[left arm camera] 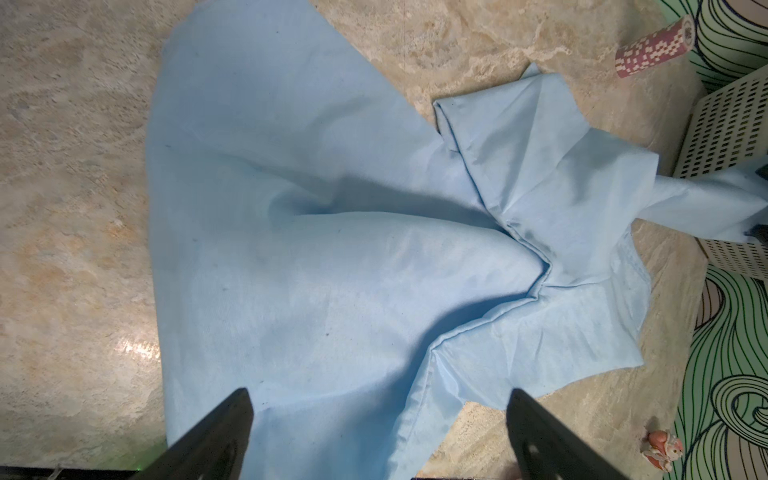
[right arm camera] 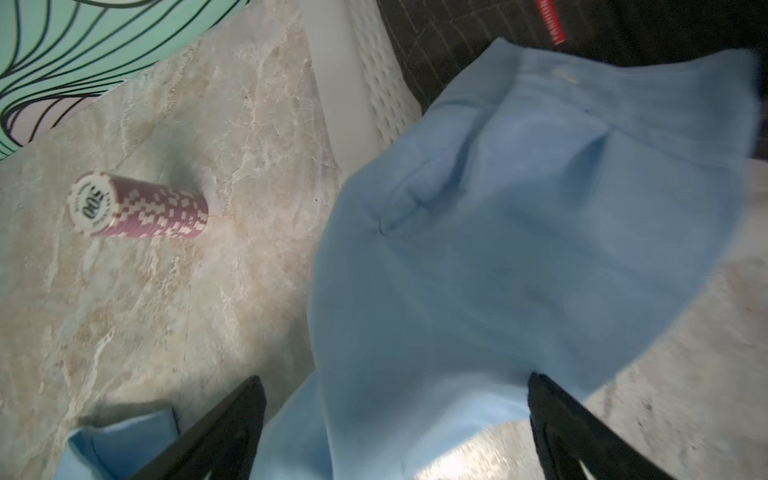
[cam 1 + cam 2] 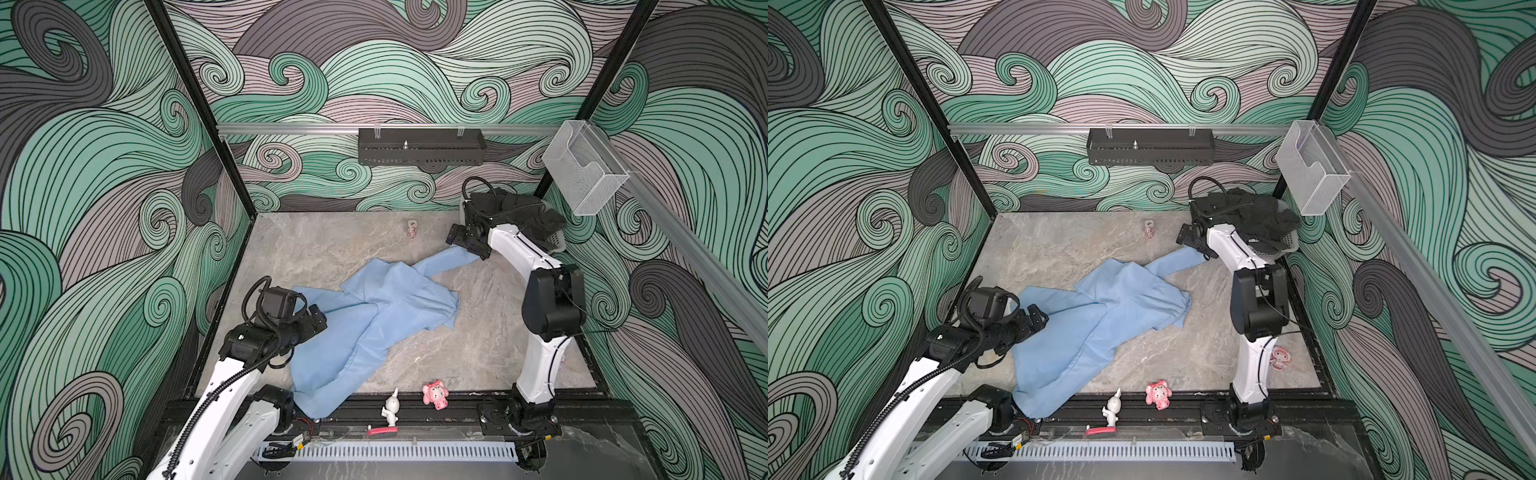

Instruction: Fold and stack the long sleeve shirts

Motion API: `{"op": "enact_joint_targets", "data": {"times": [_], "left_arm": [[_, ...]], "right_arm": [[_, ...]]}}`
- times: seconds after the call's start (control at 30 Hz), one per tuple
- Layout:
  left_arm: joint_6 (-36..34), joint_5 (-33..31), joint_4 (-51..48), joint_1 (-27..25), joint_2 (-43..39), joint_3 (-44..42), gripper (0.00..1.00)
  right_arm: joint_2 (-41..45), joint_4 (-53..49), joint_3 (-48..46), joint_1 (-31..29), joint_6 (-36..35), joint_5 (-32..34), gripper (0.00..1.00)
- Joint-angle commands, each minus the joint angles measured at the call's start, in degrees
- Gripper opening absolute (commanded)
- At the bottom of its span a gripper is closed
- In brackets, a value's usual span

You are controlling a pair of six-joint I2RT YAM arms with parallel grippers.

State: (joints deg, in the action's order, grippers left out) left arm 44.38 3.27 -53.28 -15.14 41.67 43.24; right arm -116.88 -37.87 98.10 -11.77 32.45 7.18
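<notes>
spreading stage: light-blue shirt point(image 3: 374, 316) lies rumpled, left gripper point(image 1: 379, 395) and right gripper point(image 2: 395, 378) both spread apart, empty; next, likely pinch edges to flatten.

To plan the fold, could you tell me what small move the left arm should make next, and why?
Probably lower the left gripper and close on the shirt beneath it, to pull it flat. It lies bunched, part hanging over the table's front edge; the left jaws stand open above it, holding nothing. The right gripper is open over the sleeve.
</notes>
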Motion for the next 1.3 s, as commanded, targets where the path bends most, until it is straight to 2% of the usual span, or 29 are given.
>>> {"op": "enact_joint_targets", "data": {"times": [0.0, 0.13, 0.23, 0.27, 0.4, 0.5, 0.6, 0.63, 0.67, 0.7, 0.8, 0.9, 0.93, 1.03, 1.13, 1.27], "left_arm": [[-1.61, -1.69, -0.77, 0.01, 0.21, 2.4, 0.97], [-2.71, -2.29, -1.2, 0.07, 0.34, 3.73, 0.97], [-3.36, -2.74, -1.22, 0.07, 0.55, 4.35, 0.97], [-3.43, -2.83, -1.04, 0.13, 0.73, 4.42, 0.97], [-3.17, -2.65, -0.12, 0.16, 0.94, 4.13, 0.97], [-2.74, -2.57, 0.6, 0.16, 1.21, 3.87, 0.97], [-1.99, -2.3, 0.4, 0.15, 1.7, 4.11, 0.97], [-1.6, -2.51, -0.24, 0.17, 1.96, 4.33, 0.97], [-1.13, -2.73, -1.07, 0.22, 2.19, 4.7, 0.97], [-0.84, -2.72, -1.88, 0.28, 2.47, 5.05, 0.96], [0.79, -3.93, -4.53, 0.28, 2.21, 5.57, 0.96], [5.31, -3.14, -7.1, 0.28, 1.47, 5.05, 0.94], [7.38, -1.98, -7.52, 0.28, 1.27, 4.34, 0.93], [15.06, 5.66, -8.15, -0.01, 0.95, 0.16, 0.89], [23.04, 10.52, -6.33, -1.66, -0.39, -6.93, 0.87], [29.81, 9.82, -6.44, -4.4, -5.8, -12.07, 0.84]], "right_arm": [[-2.02, -3.82, 2.96, -0.62, 4.18, -2.25, 0.88], [0.1, -2.72, 1.32, -2.66, 3.9, 0.18, 0.6], [2.72, -2.15, -0.67, -3.8, 3.66, 1.44, 0.13], [3.71, -1.49, -1.65, -4.44, 3.45, 1.76, 0.0], [5.47, -1.19, -2.98, -8.75, 1.42, 0.84, 0.0], [4.9, -0.61, -2.5, -14.81, -1.51, -2.47, 0.0], [3.79, -0.76, -2.56, -18.43, -2.43, -5.24, 0.02], [3.68, -0.74, -3.09, -18.64, -2.27, -5.39, 0.11], [3.91, -0.8, -3.82, -18.42, -1.97, -5.27, 0.3], [4.59, -1.04, -4.77, -17.93, -1.7, -4.66, 0.41], [8.71, -1.91, -7.23, -16.34, -2.01, -1.8, 0.58], [13.27, -5.69, -7.84, -15.33, -3.18, 2.4, 0.69], [14.53, -7.6, -7.68, -15.14, -2.73, 4.26, 0.69], [18.18, -12.89, -8.15, -14.77, -1.33, 7.39, 0.72], [22.37, -14.01, -11.95, -14.9, -0.94, 5.76, 0.75], [26.45, -13.92, -17.53, -15.19, 0.79, 3.86, 0.77]]}}
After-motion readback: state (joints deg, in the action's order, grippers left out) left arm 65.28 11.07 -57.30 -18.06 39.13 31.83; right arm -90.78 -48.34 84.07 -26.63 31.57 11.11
